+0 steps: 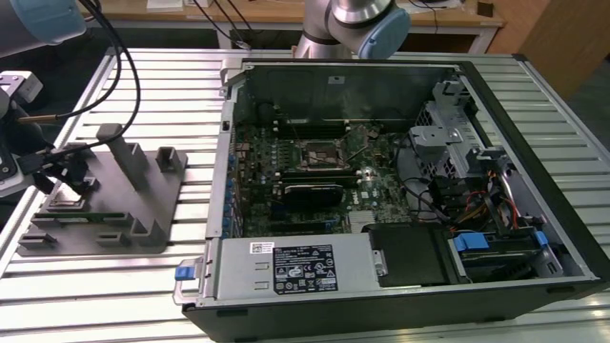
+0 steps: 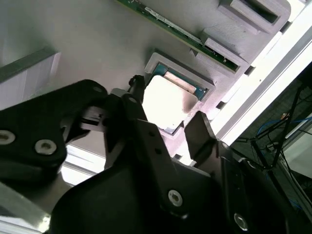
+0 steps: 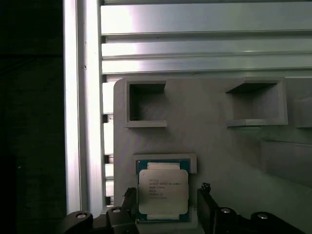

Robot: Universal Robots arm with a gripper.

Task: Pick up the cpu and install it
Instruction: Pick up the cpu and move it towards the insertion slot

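The cpu [image 3: 162, 183] is a small square chip with a silvery-white top on a green board. It lies flat in a shallow recess of the grey fixture plate [image 3: 214, 146]. My gripper [image 3: 165, 199] is low over it and open, one black fingertip [image 3: 127, 196] on each side of the chip, with a small gap to its edges. In the second wrist view the cpu [image 2: 168, 100] shows bright between the same fingers of the gripper [image 2: 168, 113]. The exterior view has the gripper [image 1: 68, 184] at its left, over the cpu [image 1: 65, 201]. The motherboard socket [image 1: 319, 153] sits inside the open case.
The grey fixture plate [image 1: 143, 207] carries upright blocks [image 1: 119, 153] and pockets close to the gripper. A green card [image 2: 180, 31] stands in a slot beside the recess. The open computer case [image 1: 401, 286] fills the exterior view's right, with cables and drive bays along its side.
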